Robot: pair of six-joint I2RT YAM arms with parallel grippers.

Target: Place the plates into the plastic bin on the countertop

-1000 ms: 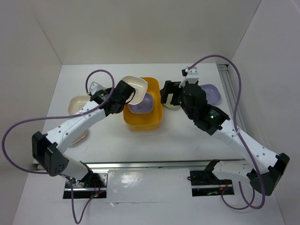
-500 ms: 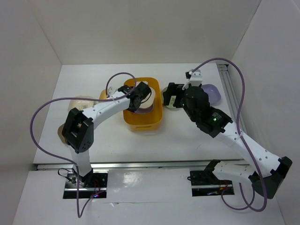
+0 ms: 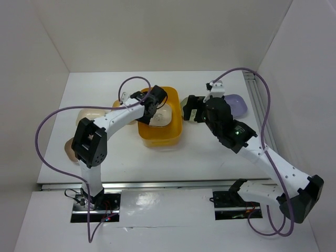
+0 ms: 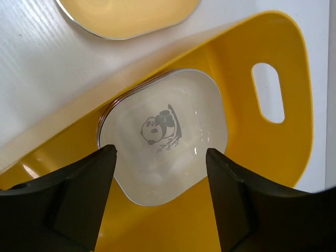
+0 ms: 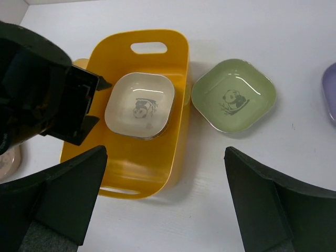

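Opening now: my left gripper (image 4: pixel 160 153) is letting go, and the cream panda plate (image 4: pixel 176 102) it was clamping a moment ago is lying flat in the yellow plastic bin (image 4: pixel 236 63), on stacked rims that only the left wrist view is showing. My right gripper (image 5: pixel 165 152) is hanging spread and empty, and its camera is catching a green plate (image 5: pixel 233 94) just beside the bin on the countertop (image 5: pixel 262 184).
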